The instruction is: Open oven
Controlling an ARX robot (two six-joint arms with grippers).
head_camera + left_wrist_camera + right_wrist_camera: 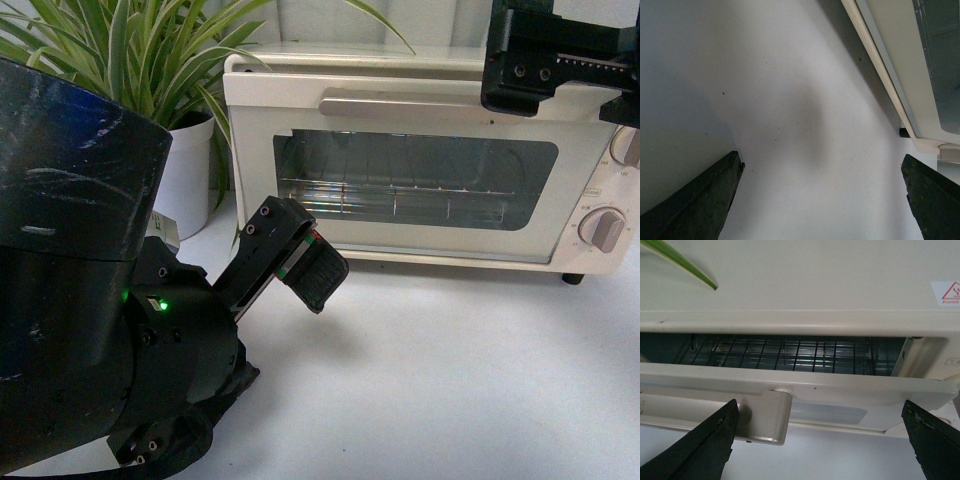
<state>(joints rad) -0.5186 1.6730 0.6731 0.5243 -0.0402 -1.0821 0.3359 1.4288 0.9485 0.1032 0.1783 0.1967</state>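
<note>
Plant (140, 60): white pot (190, 175), left of oven.
Left claw (318, 270): spread open, empty, low over table (450, 380).
Oven (420, 150): on table, door ajar; rack (785, 352) inside.
Right claw (819, 412): spread open near handle (400, 100).

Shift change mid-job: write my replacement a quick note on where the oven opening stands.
Left gripper: open, empty, low over the table in front of the oven.
Right gripper: open, fingers spread at the end of the door handle, not clamped.
Done: door ajar at the top, wire rack showing through the gap.
Left to do: swing the door fully down.
</note>
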